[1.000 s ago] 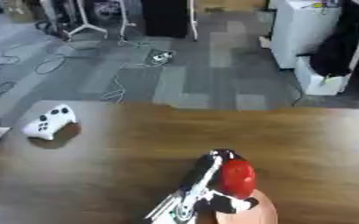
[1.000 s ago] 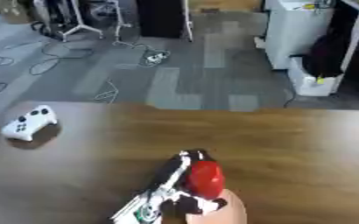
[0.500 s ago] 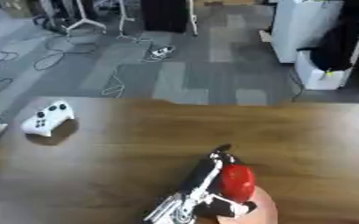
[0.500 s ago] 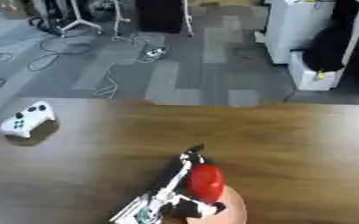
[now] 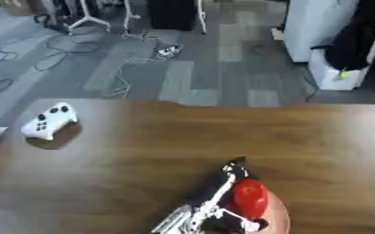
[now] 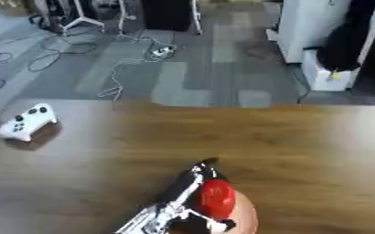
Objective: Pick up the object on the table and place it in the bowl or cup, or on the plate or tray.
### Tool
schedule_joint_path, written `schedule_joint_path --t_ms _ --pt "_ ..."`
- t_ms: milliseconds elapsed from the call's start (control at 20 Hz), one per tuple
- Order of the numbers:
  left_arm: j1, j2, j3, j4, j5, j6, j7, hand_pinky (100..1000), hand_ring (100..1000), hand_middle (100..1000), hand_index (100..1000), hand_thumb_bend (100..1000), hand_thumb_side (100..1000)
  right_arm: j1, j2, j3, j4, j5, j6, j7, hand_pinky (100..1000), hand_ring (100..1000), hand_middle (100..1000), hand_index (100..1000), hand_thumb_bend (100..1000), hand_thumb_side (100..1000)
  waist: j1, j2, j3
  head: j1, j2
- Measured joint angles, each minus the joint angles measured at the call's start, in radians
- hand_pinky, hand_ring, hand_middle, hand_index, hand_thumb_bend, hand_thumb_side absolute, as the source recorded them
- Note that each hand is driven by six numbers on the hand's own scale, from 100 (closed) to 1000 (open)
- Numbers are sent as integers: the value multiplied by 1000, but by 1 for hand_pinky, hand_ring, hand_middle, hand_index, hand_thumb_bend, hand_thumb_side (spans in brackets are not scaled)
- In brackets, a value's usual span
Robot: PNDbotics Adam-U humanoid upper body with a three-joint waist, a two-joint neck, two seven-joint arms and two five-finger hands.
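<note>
At the near middle of the wooden table point(image 5: 142, 151) my left hand point(image 5: 213, 204) comes in from the bottom edge, one straight finger pointing away from me. Its fingers and thumb are curled round a rounded red object point(image 5: 249, 198), which rests against the hand's right side. Directly under and to the right of the red object is a pale tan round dish point(image 5: 280, 215), cut off by the bottom edge; I cannot tell whether it is a plate or a cup. Whether the object touches it is hidden. My right hand shows in neither view.
A white game controller point(image 5: 50, 123) lies at the table's far left. Beyond the far edge are grey floor tiles with cables point(image 5: 147, 57), white cabinets point(image 5: 323, 23) and stand legs.
The left hand and the red object have sunk a little toward the near edge and the tan dish. The controller has stayed put; the view has shifted slightly.
</note>
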Motion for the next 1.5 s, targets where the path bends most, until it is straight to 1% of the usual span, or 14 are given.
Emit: schedule_joint_path --t_ms 50,100,150,250,500,550,800,850,900,950,1050,1100,1150,1500 --pt "0 0 0 0 0 -3 -3 294 1000 385 398 469 100 0 0 0 0 0 0 0 663 497 768 812 347 642 0 0 1 0 0" --pt "0 0 0 0 0 -6 -5 293 1000 381 394 467 100 0 0 0 0 0 0 0 663 497 768 812 347 642 0 0 1 0 0" --pt "0 0 0 0 0 -8 -8 306 1000 437 452 500 100 0 0 0 0 0 0 0 663 497 768 812 347 642 0 1 2 0 0" --pt "0 0 0 0 0 -12 -12 317 1000 478 510 528 100 0 0 0 0 0 0 0 663 497 768 812 347 642 0 1 2 0 0" --pt "0 0 0 0 0 -20 -26 337 1000 523 582 549 100 0 1 0 0 0 0 0 663 496 768 812 347 642 0 1 3 0 0" --pt "0 0 1 0 0 -20 -30 349 1000 543 636 570 100 0 1 0 0 0 0 0 663 496 769 812 347 642 0 1 3 0 0" --pt "0 0 1 0 0 -29 -46 408 1000 618 659 590 129 0 1 0 0 0 0 0 663 496 769 812 347 642 0 0 7 0 -1" --pt "0 0 2 0 0 -30 -48 449 1000 682 682 605 163 0 1 0 0 0 0 0 663 496 769 812 347 642 0 0 8 0 -1" --pt "0 0 2 0 0 -32 -51 449 1000 682 682 605 163 0 1 0 0 0 0 0 663 496 769 812 347 642 0 0 9 0 -2" --pt "0 0 2 0 -1 -34 -53 524 1000 759 735 646 256 0 1 0 0 0 0 0 663 496 769 812 348 642 -1 -1 9 0 -5" --pt "0 0 3 0 -3 -36 -64 570 1000 801 782 725 407 0 1 0 0 0 0 0 663 496 769 811 348 642 -1 -3 9 0 -9" --pt "0 0 3 0 -5 -38 -71 573 1000 804 786 730 417 0 1 0 0 0 0 0 663 496 769 812 348 642 -1 -4 9 0 -9" --pt "0 0 3 1 -8 -41 -79 591 1000 818 808 795 511 0 1 0 0 0 0 0 663 496 769 812 348 643 -2 -5 10 0 -10" --pt "-1 0 7 2 -21 -55 -116 631 1000 869 914 953 664 0 1 -1 0 0 0 -1 663 496 769 812 348 643 -6 -7 13 0 -17"
